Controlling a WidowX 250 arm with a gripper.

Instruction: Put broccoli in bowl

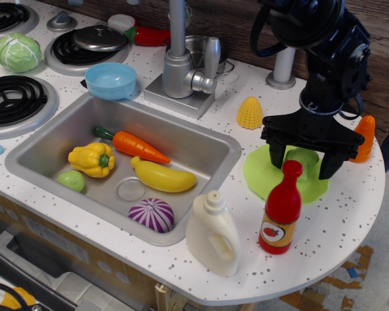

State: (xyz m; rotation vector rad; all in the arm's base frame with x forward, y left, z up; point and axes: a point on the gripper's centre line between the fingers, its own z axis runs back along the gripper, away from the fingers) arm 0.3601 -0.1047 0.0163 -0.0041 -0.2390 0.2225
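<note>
The broccoli (303, 156), a small light green lumpy piece, sits on the flat lime-green plate (264, 175) at the right of the counter. My gripper (302, 167) is open and hangs low over the plate, with one black finger on each side of the broccoli; I cannot tell whether they touch it. The arm hides part of the broccoli. The light blue bowl (111, 80) stands empty on the counter behind the sink, far to the left of the gripper.
A red bottle (282, 208) stands just in front of the gripper, a white jug (212, 234) to its left. Yellow corn (250, 113) and an orange toy (363, 137) flank the plate. The sink (65, 123) holds carrot, pepper, banana and onion. The faucet (181, 61) rises between bowl and plate.
</note>
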